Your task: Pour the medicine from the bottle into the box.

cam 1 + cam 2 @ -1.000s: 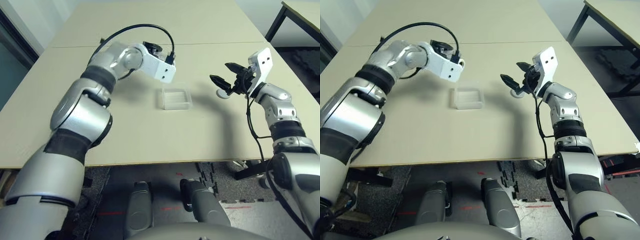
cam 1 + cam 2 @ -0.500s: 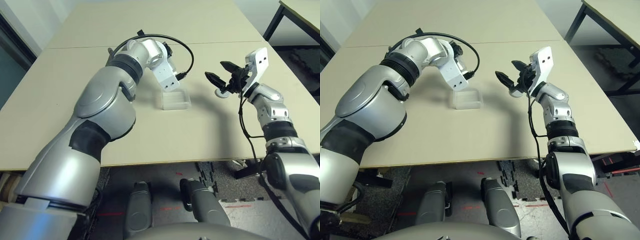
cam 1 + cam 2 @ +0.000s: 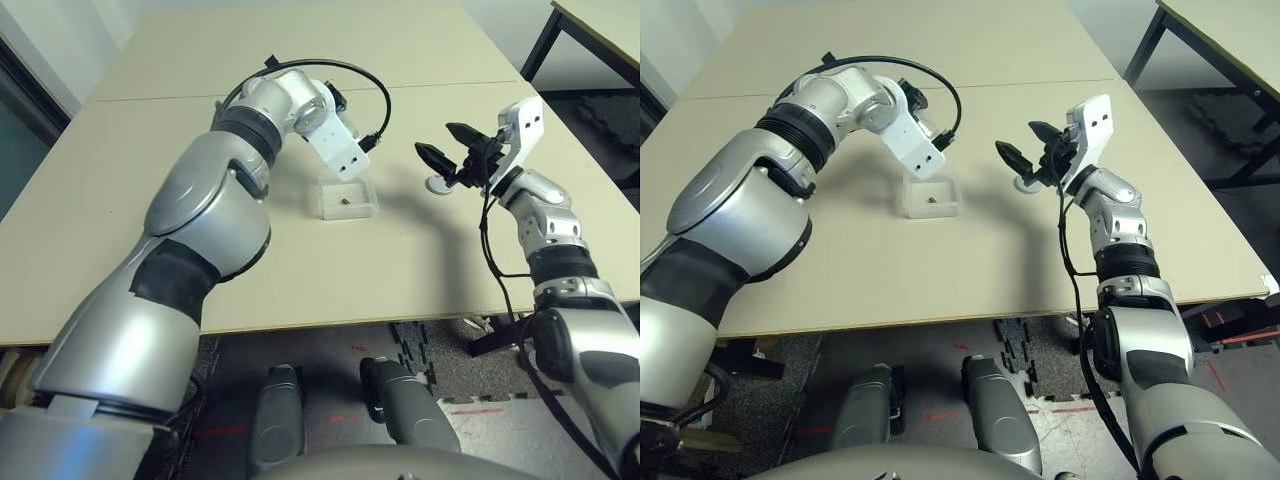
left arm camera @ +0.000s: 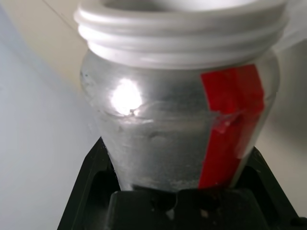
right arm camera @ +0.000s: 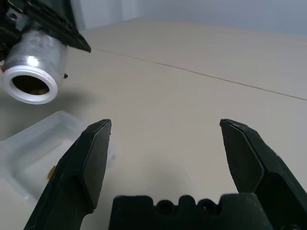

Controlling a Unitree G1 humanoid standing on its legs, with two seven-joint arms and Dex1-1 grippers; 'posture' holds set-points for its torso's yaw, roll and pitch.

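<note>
Bottle (image 4: 168, 120) gripped btwn L claw (image 4: 175, 184) fingers, mouth tipped down nr box (image 3: 348, 200).

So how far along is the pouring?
A pill already lies in the box. The uncapped bottle, gripped by the left tool, is tipped mouth-down above it, mid-pour it seems. Something brownish shows inside the mouth, so more probably remains to pour.

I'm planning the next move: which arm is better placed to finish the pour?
Likely the left: its pincer grips the uncapped bottle, mouth tipped toward the box; the right pincer is empty.
</note>
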